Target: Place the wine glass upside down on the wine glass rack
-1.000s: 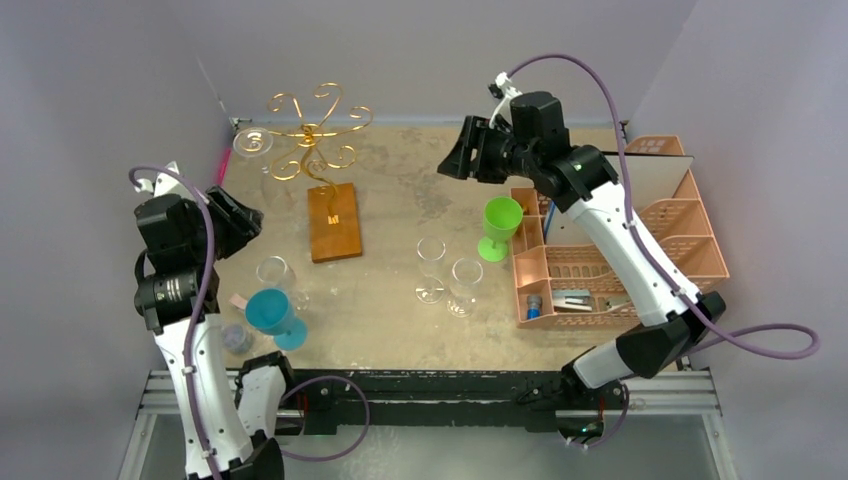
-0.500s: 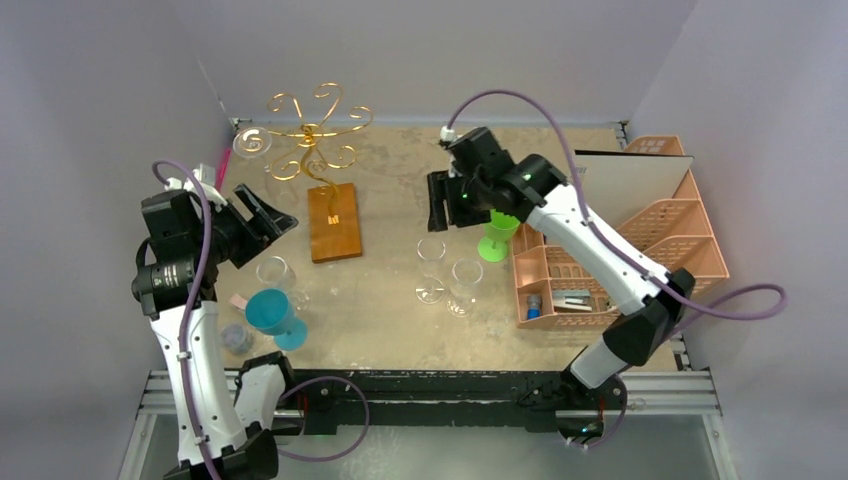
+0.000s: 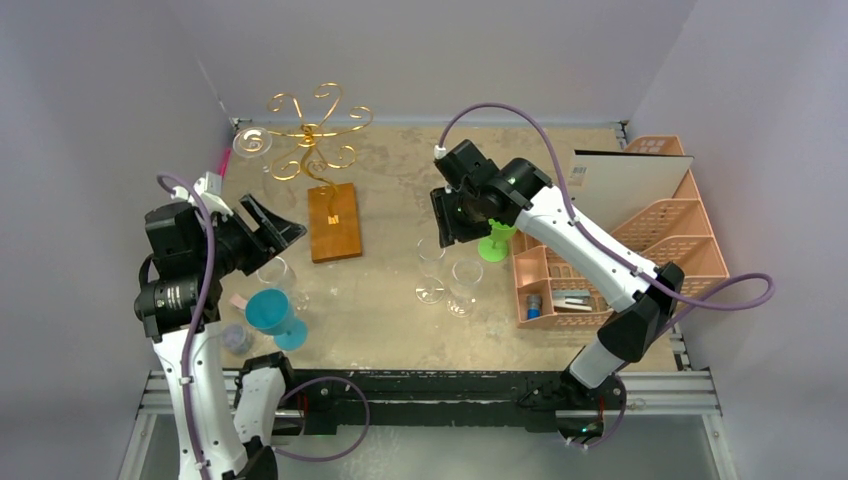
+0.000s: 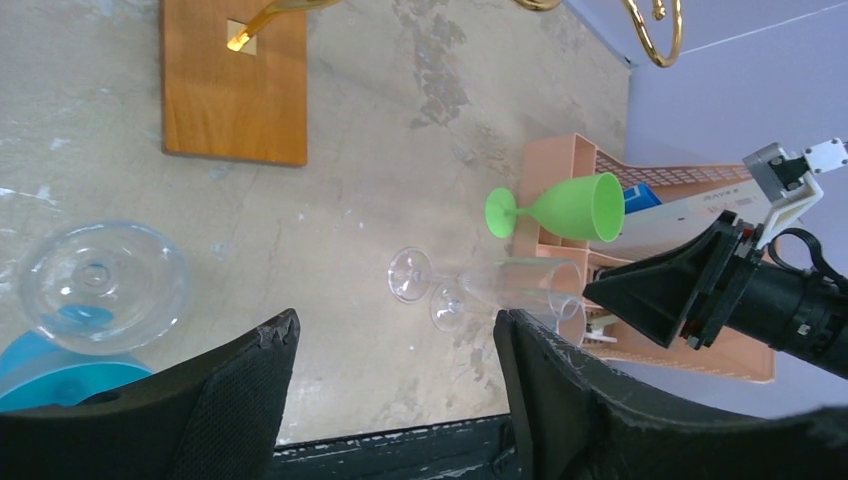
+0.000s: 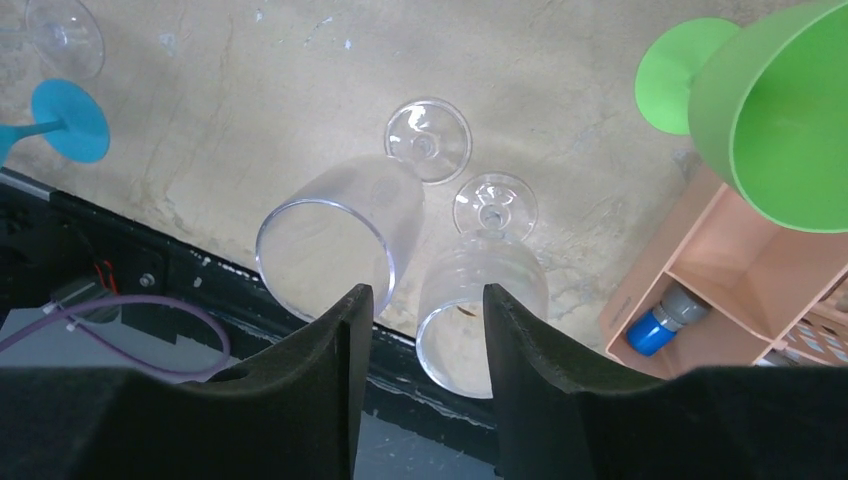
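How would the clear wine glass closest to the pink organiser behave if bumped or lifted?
Probably tippy: the clear wine glass stands on a thin stem and small foot, so a sideways nudge could topple it into the neighbouring glass. Its smooth, see-through wall looks slippery and likely light; glass or plastic, I cannot tell.

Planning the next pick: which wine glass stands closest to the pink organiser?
The green wine glass, beside the pink organiser; the nearest clear glass and the teal glass stand further left.
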### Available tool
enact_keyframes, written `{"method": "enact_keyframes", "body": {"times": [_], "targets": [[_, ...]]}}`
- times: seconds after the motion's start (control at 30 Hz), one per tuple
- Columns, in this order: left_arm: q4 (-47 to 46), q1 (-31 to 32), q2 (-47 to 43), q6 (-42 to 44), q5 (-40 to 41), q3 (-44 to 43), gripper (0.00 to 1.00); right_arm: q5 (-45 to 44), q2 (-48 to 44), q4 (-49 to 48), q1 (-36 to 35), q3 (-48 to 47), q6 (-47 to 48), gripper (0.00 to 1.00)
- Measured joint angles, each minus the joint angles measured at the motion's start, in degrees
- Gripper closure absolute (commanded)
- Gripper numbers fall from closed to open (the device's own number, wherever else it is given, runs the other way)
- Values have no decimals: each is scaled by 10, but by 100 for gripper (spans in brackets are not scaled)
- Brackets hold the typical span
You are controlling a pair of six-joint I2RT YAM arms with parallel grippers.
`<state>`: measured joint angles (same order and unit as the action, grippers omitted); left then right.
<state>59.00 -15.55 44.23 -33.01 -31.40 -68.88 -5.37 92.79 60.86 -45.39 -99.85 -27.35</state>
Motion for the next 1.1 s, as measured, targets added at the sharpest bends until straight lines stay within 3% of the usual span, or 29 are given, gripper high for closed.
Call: {"method": "enact_keyframes", "body": {"times": [0.27,0.5,0.63,0.9,1.1], "targets": [[-56,6,-10,-39,-85,40,31,20,-2,-14,0,5,4,48],[-93,41,-11,-68,-99,42,31,36,-23,-36,0,43,-2,51],[-113,138,24,-80,-61,41,32,34,-26,-53,0,55,-11,52],[-134,456,198,-102,149,-15,32,18,-71,-73,24,93,-41,48],[-125,566,273,-112,275,-90,37,0,-134,-79,62,132,-58,47]]}}
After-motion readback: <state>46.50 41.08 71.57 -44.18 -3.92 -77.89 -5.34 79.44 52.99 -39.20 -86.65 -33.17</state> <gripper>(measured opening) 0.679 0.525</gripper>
